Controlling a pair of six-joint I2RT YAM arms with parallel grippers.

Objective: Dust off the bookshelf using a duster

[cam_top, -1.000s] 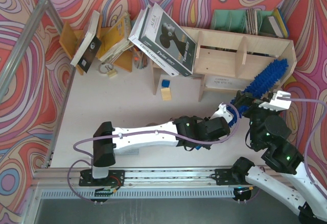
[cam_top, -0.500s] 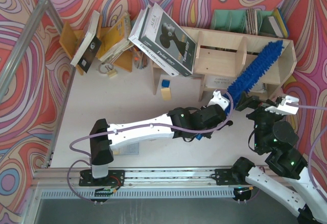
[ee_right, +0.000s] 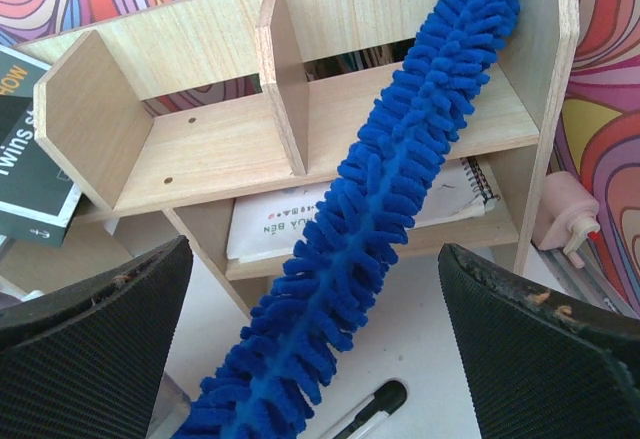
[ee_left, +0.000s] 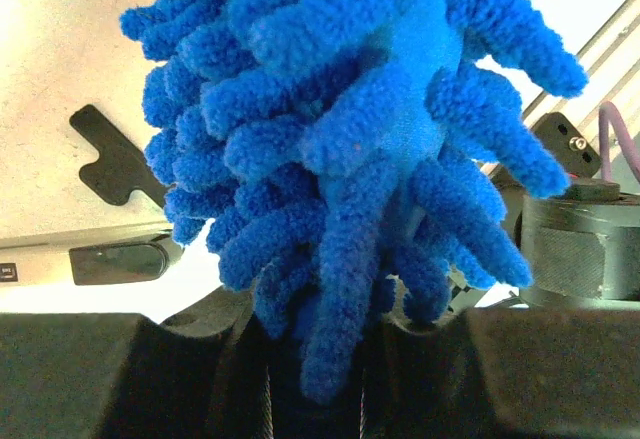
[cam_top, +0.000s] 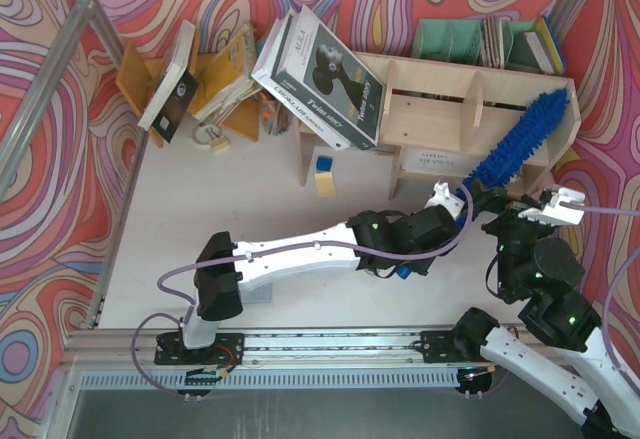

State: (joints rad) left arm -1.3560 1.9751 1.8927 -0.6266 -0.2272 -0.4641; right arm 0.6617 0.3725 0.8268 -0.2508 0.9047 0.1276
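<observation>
While the long, flat, bright-blue fluffy microfibre duster [cam_top: 515,144] lies diagonally across the right end of the wide, pale plywood bookshelf [cam_top: 430,109], the step in hand appears to be a sweep of the upper tier. The left arm [cam_top: 300,254] reaches across the white tabletop [cam_top: 250,189], and its jaws are clamped on the thin handle at the duster's lower end. In the right wrist view, the fluffy head passes in front of the lower tier, and its tip lies up by the right side panel. Contact with the upper shelf board [ee_right: 420,119] cannot be confirmed. The right arm's jaws stand wide apart, holding nothing, just beside the handle end.

To my eye, a good sweep calls for the following:
- Hold the handle firmly so it does not twist.
- Lay the head lightly on the board.
- Draw it leftward toward the upright plywood divider [ee_right: 283,89].
- Avoid the spiral-bound notebook [ee_right: 468,199] on the lower tier and the black pen [ee_right: 375,404] on the tabletop, since a low stroke could drag either.
</observation>
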